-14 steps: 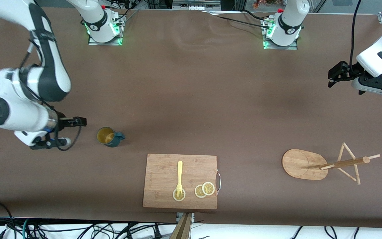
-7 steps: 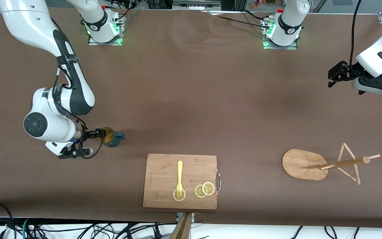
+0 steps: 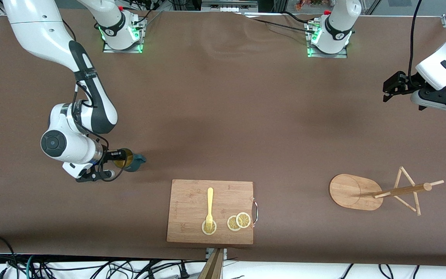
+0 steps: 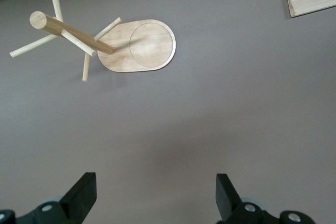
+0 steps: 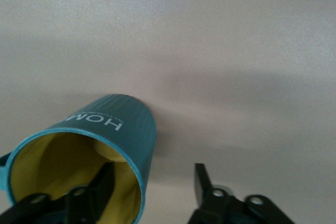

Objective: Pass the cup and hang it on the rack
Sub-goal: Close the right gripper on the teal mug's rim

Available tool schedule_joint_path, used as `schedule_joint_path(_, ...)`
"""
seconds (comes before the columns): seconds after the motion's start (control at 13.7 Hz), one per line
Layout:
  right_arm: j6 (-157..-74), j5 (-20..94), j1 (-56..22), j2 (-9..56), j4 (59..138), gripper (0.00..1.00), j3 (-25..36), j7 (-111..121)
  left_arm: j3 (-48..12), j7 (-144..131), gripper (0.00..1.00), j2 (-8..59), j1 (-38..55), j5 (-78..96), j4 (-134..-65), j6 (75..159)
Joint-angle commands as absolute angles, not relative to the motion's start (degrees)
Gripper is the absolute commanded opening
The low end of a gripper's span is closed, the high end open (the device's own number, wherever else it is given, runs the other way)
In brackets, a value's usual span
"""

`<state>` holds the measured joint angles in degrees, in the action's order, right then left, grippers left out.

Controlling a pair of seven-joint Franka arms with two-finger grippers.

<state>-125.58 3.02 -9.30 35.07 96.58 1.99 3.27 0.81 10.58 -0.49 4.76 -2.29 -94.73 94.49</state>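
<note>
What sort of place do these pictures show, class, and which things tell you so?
Probably a robotics lab, not a kitchen: two arms' bases bolted to a brown table, loose cables along its edge, and staged props such as a cup, rack and board.

The cup (image 3: 132,161) at the left of the frame is dark teal outside, yellow inside, with white letters. The rack (image 3: 378,190) at lower right is light bamboo. The table (image 3: 223,116) is brown. The cutting board (image 3: 192,205) at lower centre is bamboo-coloured, the fork (image 3: 209,207) is yellow.

White lettering "HOM" – partly cut off – on cup (image 5: 105,129)
</note>
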Motion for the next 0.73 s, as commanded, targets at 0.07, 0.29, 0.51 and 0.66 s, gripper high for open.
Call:
schedule_joint_path(0.07, -126.5, 4.0, -9.4, 34.0, 97.7, 0.14, 1.8, 3.4, 1.1, 11.9, 1.0, -1.3, 4.9, -2.8, -95.2, 94.1)
schedule_joint_path(0.29, -126.0, 4.0, -9.8, 33.9, 97.4, 0.0, 1.1, 3.3, 1.1, 11.9, 1.0, -1.3, 4.9, -2.8, -95.2, 94.1)
schedule_joint_path(0.51, -125.8, 4.0, -11.2, 33.8, 96.1, 0.0, -0.1, -1.6, 1.1, 11.9, 1.0, -1.3, 4.9, -2.8, -95.2, 94.1)
schedule_joint_path(0.66, -125.2, 4.0, -13.8, 33.7, 94.1, 0.0, -0.5, -7.0, 1.1, 11.8, 1.0, -1.3, 4.9, -2.8, -95.2, 94.1)
